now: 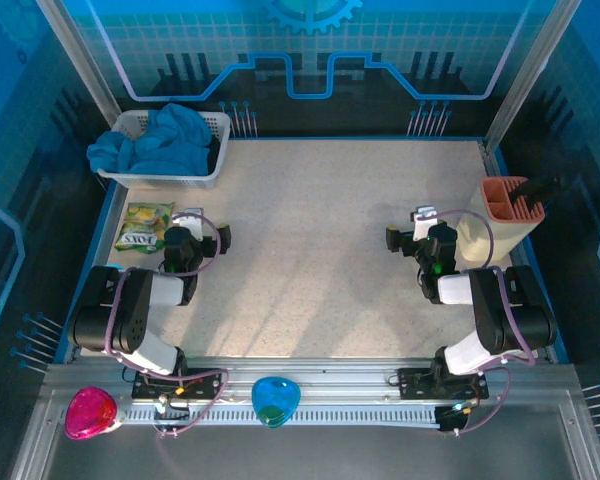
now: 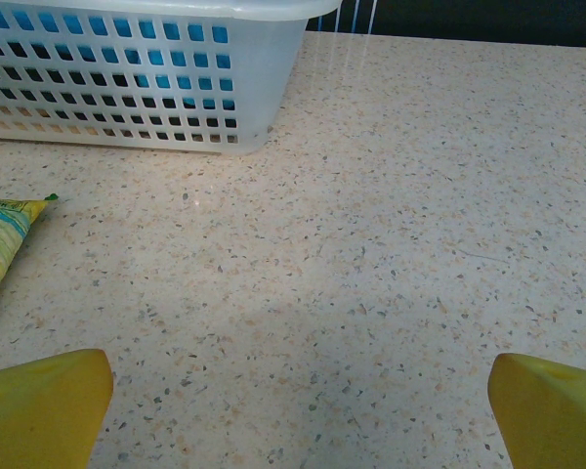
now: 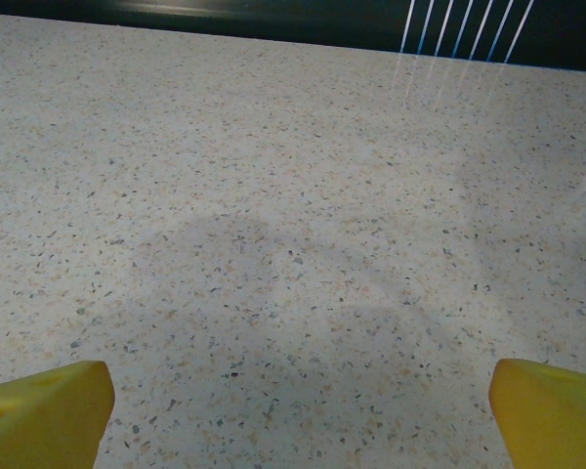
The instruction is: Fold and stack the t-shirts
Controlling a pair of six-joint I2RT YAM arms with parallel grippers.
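The left end effector and right end effector gape wide apart over the bench. The teal-blue t-shirt is heaped in the white basket at the far left. Nearby, a snack packet reads "FOX'S".

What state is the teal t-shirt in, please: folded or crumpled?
Crumpled: the teal t-shirt lies in a bunched heap in the white basket, not yet folded.

Teal-blue t-shirt; white lattice basket; speckled beige table; yellow fingers.
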